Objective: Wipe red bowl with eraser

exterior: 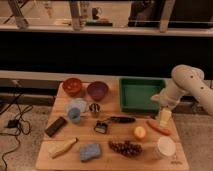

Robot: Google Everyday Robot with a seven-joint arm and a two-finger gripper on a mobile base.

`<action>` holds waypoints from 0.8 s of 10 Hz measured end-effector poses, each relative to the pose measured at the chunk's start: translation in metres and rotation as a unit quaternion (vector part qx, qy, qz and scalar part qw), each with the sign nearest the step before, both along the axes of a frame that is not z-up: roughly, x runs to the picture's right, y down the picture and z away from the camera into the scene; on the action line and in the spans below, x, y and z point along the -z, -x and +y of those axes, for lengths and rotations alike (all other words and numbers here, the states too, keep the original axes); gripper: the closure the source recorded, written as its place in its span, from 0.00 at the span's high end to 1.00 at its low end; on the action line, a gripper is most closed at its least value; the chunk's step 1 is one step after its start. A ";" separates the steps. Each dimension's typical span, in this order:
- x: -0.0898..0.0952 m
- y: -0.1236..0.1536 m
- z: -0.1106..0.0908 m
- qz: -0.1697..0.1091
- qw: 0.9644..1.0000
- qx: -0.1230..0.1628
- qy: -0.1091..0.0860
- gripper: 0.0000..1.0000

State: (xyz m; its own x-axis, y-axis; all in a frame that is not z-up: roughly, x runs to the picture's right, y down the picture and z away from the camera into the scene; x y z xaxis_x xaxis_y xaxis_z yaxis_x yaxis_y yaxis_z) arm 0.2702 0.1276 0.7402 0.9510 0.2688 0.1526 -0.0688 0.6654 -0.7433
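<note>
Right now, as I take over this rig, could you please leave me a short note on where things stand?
The gripper is at the right side of the table, by the green tray's right front corner, far from both job items.
The eraser lies flat near the table's left edge, untouched.
The red bowl sits at the back left, beside the purple bowl.
Done: nothing yet.
Left: fetch the eraser, carry it to the red bowl, wipe.
</note>
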 end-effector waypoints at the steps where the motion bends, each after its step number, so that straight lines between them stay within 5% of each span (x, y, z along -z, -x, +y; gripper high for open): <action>1: 0.001 0.001 0.004 0.001 1.000 0.009 0.005 1.00; 8: 0.005 0.076 0.052 -0.061 0.994 0.085 0.031 1.00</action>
